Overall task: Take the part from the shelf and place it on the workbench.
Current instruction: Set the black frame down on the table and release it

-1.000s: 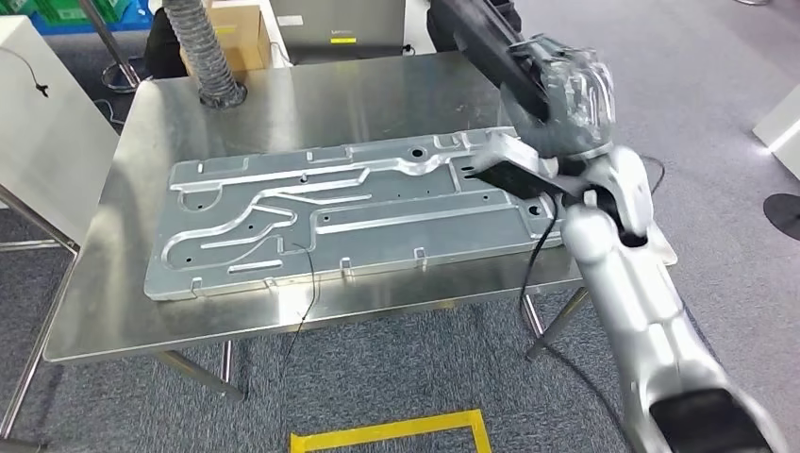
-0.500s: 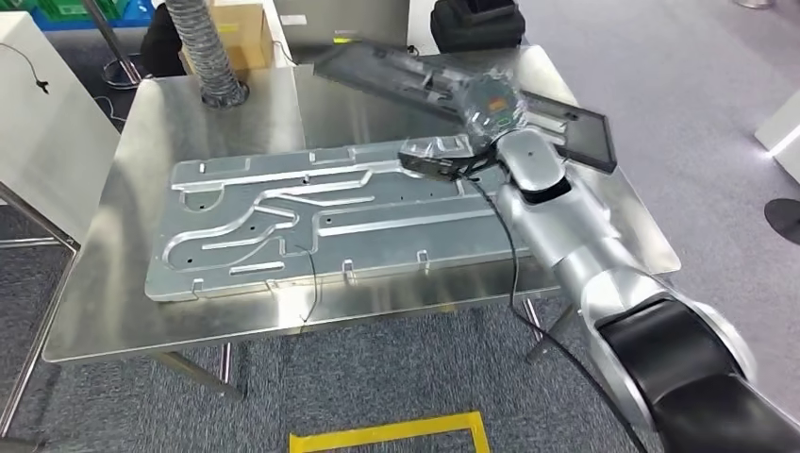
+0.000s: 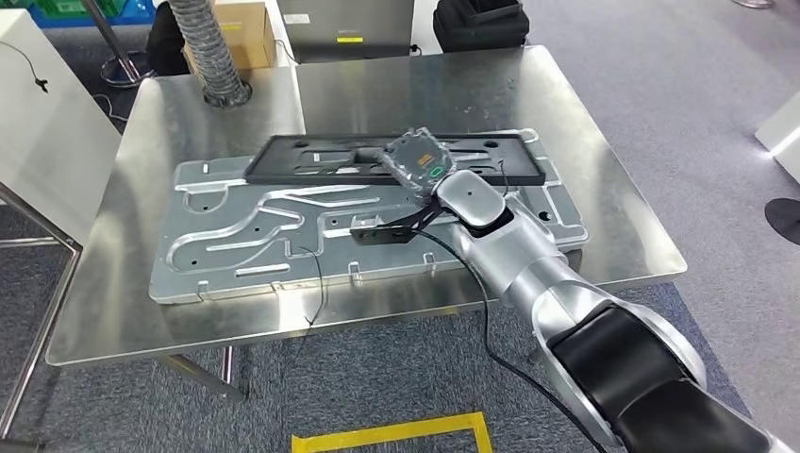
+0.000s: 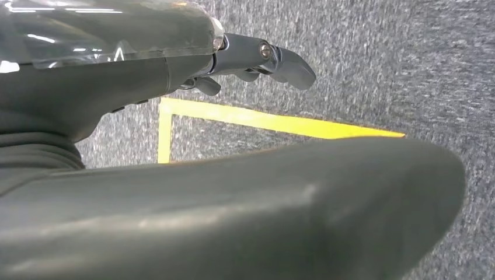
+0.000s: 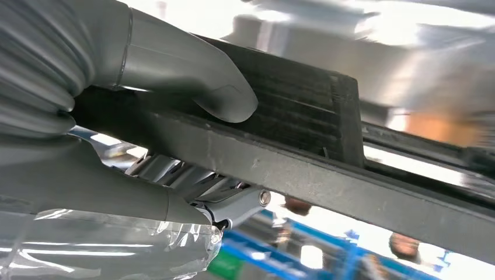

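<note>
Steel counter reached, carrying a large stamped metal panel. Long black part off the shelf, low over the panel's far edge, gripped by right hand: thumb on top, fingers beneath. Release left. Left hand empty, loosely curled.

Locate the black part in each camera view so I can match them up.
Head view: the black part lies long-ways across the far edge of the grey metal panel on the workbench.
Right wrist view: the black part crosses the picture as a dark bar.
Left wrist view: not in it.
Shared landmark: the right hand gripping the part.
</note>
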`<state>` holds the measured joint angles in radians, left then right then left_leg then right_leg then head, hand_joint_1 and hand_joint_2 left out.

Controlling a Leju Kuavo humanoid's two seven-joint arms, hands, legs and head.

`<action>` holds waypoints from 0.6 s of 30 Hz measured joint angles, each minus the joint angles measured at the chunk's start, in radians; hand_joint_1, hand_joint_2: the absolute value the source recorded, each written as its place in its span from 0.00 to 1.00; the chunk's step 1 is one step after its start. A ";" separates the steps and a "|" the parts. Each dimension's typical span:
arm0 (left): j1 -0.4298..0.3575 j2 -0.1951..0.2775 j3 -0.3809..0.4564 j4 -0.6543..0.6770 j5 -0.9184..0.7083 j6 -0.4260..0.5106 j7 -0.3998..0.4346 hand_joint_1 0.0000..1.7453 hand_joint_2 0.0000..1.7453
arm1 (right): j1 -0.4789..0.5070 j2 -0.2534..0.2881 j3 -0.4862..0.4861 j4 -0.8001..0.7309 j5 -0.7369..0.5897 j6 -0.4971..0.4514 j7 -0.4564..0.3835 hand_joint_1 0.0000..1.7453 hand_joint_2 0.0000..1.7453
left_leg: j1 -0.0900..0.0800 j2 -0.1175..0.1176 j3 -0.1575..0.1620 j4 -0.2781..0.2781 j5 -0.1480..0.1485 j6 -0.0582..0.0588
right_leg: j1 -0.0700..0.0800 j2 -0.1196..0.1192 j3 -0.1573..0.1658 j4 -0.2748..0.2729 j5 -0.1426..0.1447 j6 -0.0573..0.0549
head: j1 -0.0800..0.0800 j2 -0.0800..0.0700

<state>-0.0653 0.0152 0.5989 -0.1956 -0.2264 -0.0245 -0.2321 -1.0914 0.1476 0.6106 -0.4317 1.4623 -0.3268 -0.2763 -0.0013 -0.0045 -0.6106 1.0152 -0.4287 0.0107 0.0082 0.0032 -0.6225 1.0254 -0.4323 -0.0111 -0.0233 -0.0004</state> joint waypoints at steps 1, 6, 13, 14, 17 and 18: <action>-0.002 0.000 0.000 0.000 -0.004 0.006 -0.003 0.00 0.00 | 0.010 0.008 0.002 0.004 -0.023 -0.004 -0.026 1.00 1.00 | 0.001 0.000 0.001 -0.001 0.000 -0.004 | 0.001 0.000 0.001 -0.007 0.001 -0.001 | 0.000 0.000; 0.004 0.000 0.000 0.000 -0.027 0.052 -0.010 0.00 0.00 | 0.077 0.037 0.003 0.013 -0.148 -0.037 -0.151 1.00 1.00 | 0.008 -0.001 -0.059 0.144 -0.086 -0.030 | -0.012 -0.005 0.023 -0.034 0.010 -0.013 | 0.000 0.000; 0.007 -0.001 0.004 0.000 -0.038 0.100 -0.012 0.00 0.75 | 0.177 0.048 0.004 0.028 -0.268 -0.066 -0.298 0.25 0.25 | 0.034 -0.002 -0.025 0.062 -0.012 -0.057 | -0.018 -0.001 0.021 -0.010 -0.006 0.009 | 0.000 0.000; 0.007 -0.001 0.005 0.000 -0.038 0.100 -0.013 0.00 1.00 | 0.182 0.048 0.004 0.030 -0.280 -0.066 -0.305 0.00 0.00 | 0.034 -0.003 -0.007 0.027 -0.005 -0.053 | -0.016 0.001 0.018 -0.005 -0.009 0.015 | 0.000 0.000; 0.007 -0.002 0.007 0.000 -0.038 0.098 -0.014 0.00 1.00 | 0.202 0.048 0.004 0.035 -0.299 -0.064 -0.317 0.00 0.00 | 0.030 -0.005 -0.005 0.017 -0.006 -0.027 | -0.016 0.003 0.015 -0.003 -0.009 0.030 | 0.001 0.000; 0.007 -0.002 0.007 0.000 -0.037 0.094 -0.014 0.00 1.00 | 0.208 0.048 0.004 0.037 -0.300 -0.060 -0.317 0.00 0.00 | 0.029 -0.005 -0.005 0.015 -0.004 -0.020 | -0.018 0.002 0.012 0.004 -0.016 0.034 | 0.001 0.000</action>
<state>-0.0580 0.0134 0.6061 -0.1957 -0.2638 0.0697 -0.2464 -0.8836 0.1955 0.6142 -0.3946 1.1620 -0.3867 -0.5934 0.0280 -0.0091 -0.6154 1.0306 -0.4326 -0.0093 -0.0103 0.0056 -0.6105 1.0297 -0.4485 0.0232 -0.0225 -0.0004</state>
